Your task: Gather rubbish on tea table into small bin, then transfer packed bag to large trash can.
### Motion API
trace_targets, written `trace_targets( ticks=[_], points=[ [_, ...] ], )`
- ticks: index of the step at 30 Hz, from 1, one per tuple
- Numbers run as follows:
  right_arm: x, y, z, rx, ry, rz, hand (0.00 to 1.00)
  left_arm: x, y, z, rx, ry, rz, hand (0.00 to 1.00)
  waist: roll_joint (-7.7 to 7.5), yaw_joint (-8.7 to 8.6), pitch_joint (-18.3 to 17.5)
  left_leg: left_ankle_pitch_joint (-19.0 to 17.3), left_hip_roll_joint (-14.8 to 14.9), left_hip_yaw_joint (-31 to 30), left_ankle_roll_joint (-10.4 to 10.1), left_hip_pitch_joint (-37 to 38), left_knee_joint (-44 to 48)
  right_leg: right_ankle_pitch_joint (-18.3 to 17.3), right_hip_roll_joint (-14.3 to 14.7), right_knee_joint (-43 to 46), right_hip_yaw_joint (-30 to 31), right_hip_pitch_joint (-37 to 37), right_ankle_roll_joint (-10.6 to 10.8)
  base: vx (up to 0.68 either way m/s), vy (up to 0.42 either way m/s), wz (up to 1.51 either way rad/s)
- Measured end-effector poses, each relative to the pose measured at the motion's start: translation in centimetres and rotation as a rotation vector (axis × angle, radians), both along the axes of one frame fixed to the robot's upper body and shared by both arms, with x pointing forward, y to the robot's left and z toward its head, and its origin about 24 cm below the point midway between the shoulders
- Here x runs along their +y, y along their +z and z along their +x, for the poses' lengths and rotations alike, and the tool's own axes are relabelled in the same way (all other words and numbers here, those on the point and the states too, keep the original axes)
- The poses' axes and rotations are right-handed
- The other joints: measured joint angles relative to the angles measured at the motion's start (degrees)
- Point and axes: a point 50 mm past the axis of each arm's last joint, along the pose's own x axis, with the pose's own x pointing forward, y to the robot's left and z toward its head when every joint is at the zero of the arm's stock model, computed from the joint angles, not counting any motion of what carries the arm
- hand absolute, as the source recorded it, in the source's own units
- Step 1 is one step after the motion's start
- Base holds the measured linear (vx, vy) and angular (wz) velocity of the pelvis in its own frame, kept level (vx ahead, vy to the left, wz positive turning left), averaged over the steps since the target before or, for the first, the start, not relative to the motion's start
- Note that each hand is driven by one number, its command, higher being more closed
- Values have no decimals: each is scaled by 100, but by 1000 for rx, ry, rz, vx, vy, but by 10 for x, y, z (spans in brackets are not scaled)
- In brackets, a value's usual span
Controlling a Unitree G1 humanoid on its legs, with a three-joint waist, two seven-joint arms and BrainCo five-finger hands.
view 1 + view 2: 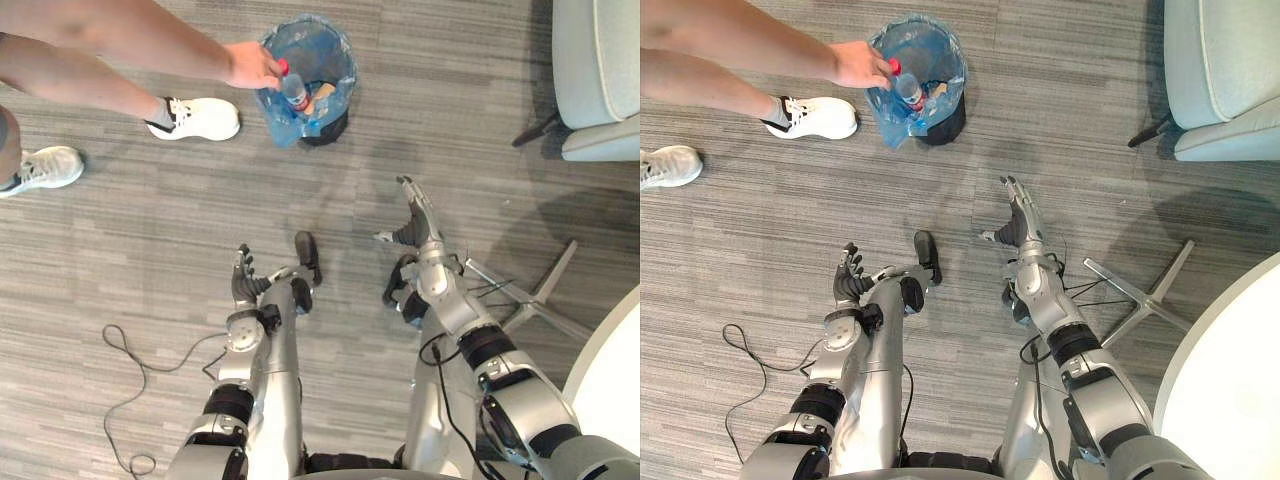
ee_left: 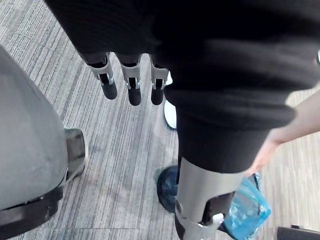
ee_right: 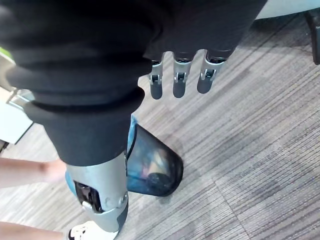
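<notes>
Small bin: round dark bin lined with a blue plastic bag (image 1: pixel 278 108), upright on the floor, mouth open upward, bag edges loose over the rim and not tied.
Contents: clear plastic bottle with a red cap (image 1: pixel 292 88), cap uppermost, leaning inside the liner. Other scraps lay beside it, too small to name.
Person's hand: bare hand (image 1: pixel 250 65) was at the bottle's neck, over the bin's rim. A white sneaker (image 1: pixel 200 118) stood just beside the bin on the robot's left.
Left hand: silver-fingered hand (image 1: pixel 243 284), fingers straight, nothing held, low over the floor and well apart from the bin.
Right hand: silver-fingered hand (image 1: pixel 416 226), fingers stretched forward, thumb out to the side, nothing held.
Bearing: the bin lay ahead of both hands, between the lines of the two arms and a little toward the left. The right fingertips reached further forward and were judged the nearer.
Next move, as a judgement: a forward reach or a step was needed. The person's hand had to clear the rim before the bag could be gathered.
Surface: grey striped carpet floor (image 1: pixel 150 230).
Room: pale grey armchair (image 1: pixel 600 70) at far right, metal chair base (image 1: pixel 545 295) beside the right arm, white round table edge (image 1: pixel 615 385) at lower right.
</notes>
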Motion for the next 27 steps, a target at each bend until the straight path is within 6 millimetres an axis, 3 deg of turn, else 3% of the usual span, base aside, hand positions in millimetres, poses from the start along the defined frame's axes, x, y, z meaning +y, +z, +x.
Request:
trace_targets(
  ticks=[3,7,11,12,14,18,20,23,27],
  points=[
    [6,-21,-17,63,10,55,0,-1,-13,-11,54,-10,15,0,-169,-10,-92,23,-50,22,-35,550,-291,-3,9,-254,-64,551,3,53,-71,7],
    [6,-62,-47,224,-37,220,0,5,-43,-38,187,-44,51,0,-398,-115,-234,170,-262,-25,-172,1764,-1053,9,4,-881,-254,1787,33,117,-84,18],
    [-23,-105,-78,390,-199,374,0,18,-68,-62,321,-65,93,0,-451,-196,-399,407,-433,-148,-241,2621,-1847,137,97,-1611,-448,2694,100,172,-57,20],
    [-38,-122,-91,461,-274,424,0,24,-76,-73,369,-55,99,0,-436,-292,-585,495,-483,-222,-204,2752,-2028,158,109,-1784,-545,2871,124,192,-34,19],
    [-65,-150,-122,572,-420,493,0,35,-92,-93,461,-43,101,0,-414,-324,-865,619,-549,-247,-170,3226,-2419,218,204,-2186,-613,3344,170,204,-39,11],
    [-86,-174,-161,684,-529,540,0,48,-103,-118,530,-22,94,0,-365,-473,-1322,745,-654,-346,-226,3802,-2960,269,301,-2688,-768,3938,224,162,-11,13],
    [-97,-185,-181,743,-574,550,0,49,-104,-121,537,-27,90,0,-233,-527,-1505,909,-686,-469,-269,4160,-3392,309,378,-2998,-912,4289,240,107,-17,21],
    [-102,-189,-189,778,-580,548,0,49,-105,-122,539,-43,84,0,-73,-585,-1661,1090,-679,-570,-320,4350,-3771,358,467,-3218,-1073,4499,214,85,-44,18],
    [-107,-192,-195,790,-614,578,0,48,-104,-121,537,-52,93,0,-15,-609,-1687,1164,-643,-650,-313,4335,-3803,391,479,-3408,-1441,4744,195,27,-12,38]
  ],
)
